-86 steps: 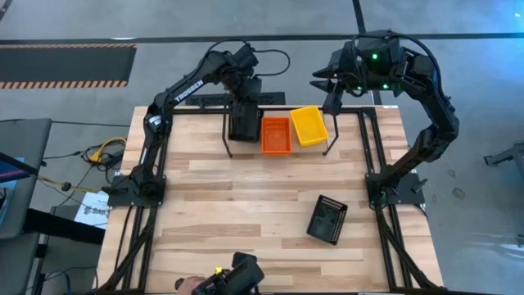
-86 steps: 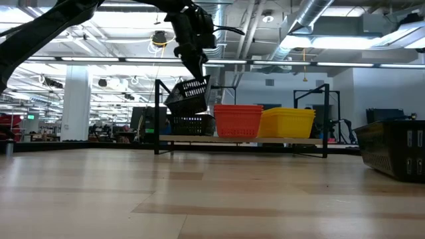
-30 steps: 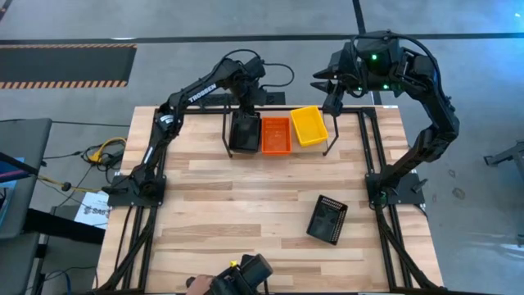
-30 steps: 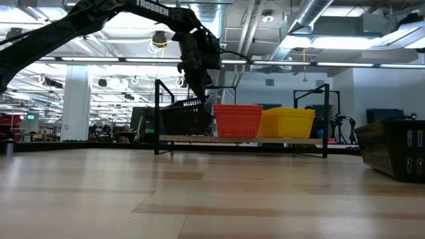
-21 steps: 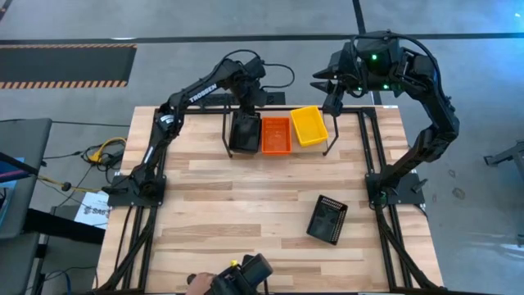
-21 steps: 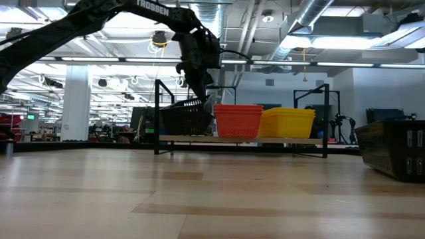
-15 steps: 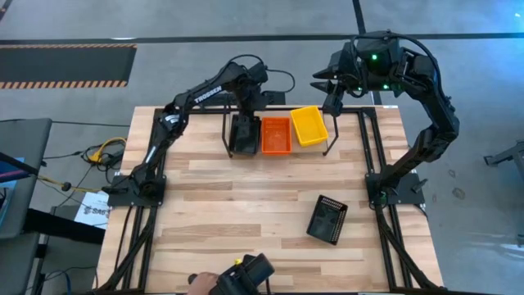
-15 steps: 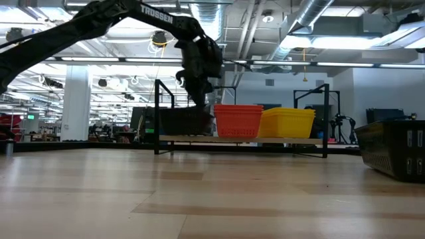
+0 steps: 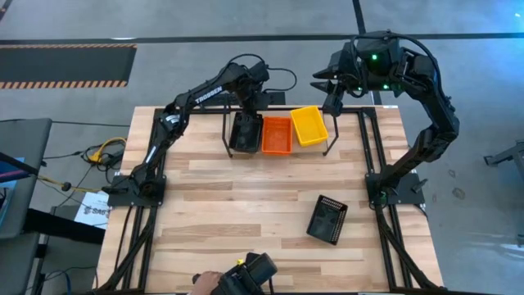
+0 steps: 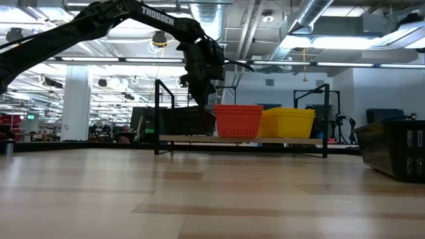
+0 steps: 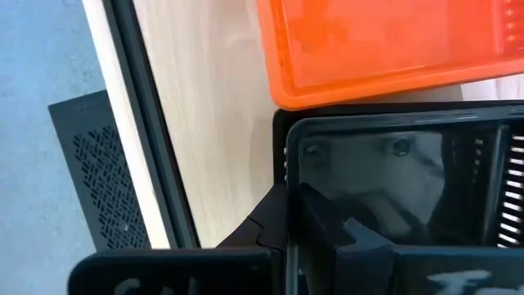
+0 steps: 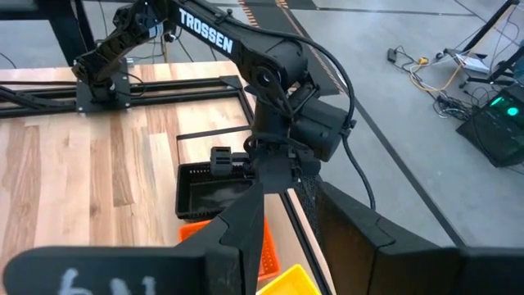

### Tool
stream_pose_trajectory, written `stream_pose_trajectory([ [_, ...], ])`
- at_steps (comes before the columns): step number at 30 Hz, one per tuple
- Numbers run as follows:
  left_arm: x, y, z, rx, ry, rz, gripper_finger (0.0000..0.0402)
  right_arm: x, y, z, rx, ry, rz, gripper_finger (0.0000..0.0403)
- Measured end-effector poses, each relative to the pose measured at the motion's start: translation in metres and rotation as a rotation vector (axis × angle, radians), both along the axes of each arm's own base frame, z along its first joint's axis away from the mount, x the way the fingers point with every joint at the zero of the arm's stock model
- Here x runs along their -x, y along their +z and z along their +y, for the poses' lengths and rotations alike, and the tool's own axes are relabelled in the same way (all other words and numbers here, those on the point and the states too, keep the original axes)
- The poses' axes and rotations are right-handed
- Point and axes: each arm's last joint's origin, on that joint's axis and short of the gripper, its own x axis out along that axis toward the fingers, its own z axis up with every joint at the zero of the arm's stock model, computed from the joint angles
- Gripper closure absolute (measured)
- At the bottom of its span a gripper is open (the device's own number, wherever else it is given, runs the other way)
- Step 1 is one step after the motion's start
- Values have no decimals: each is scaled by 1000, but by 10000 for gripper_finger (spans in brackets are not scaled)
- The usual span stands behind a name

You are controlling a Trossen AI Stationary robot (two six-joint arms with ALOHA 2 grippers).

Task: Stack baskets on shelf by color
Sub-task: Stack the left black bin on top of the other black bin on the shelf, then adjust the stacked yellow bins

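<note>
We inspect the desk (image 9: 246, 197) from its left side to its right. The left arm reaches from its base at the left edge to the far end of the desk, where the shelf (image 9: 226, 131) stands.

The left hand (image 9: 250, 105) is down at the far rim of the black basket stack (image 9: 245, 133), which occupies the left bay of the shelf. Its fingers are closed on that far rim; the left wrist view shows them clamped together against the black basket's wall (image 11: 385, 188). In the low view the left hand (image 10: 201, 89) sits directly above the black stack (image 10: 188, 121), which rests level on the shelf.

Just beside the black stack, in the middle bay, sits the red-orange basket stack (image 9: 276, 134), touching or nearly touching it. Next to that, in the right bay, sits the yellow basket stack (image 9: 309, 124), turned slightly out of line with its neighbours. The low view confirms the order: black, red-orange (image 10: 237, 120), yellow (image 10: 287, 123).

The right arm is folded high above the far right corner of the desk, and the right hand (image 9: 321, 82) hangs clear of the shelf. It holds nothing, and its fingers stand partly apart.

One black basket (image 9: 327, 219) lies alone on the right half of the desk, well apart from the shelf, set at an angle.

At the near edge of the desk we note a person's hand (image 9: 208, 281) beside a dark device (image 9: 250, 277).
</note>
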Motion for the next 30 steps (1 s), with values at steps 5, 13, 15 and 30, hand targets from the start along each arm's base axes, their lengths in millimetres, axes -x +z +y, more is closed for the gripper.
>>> stream_pose_trajectory([
  [5,0,0,0,-6,14,-1,371,0,0,0,0,0,0,269],
  [13,-2,0,1,-15,64,-3,300,0,0,0,1,1,1,269],
  [15,-2,1,1,-10,89,-6,288,0,0,0,2,2,3,269],
  [30,35,99,-27,-53,274,-217,269,8,-12,1,-64,-11,138,269],
])
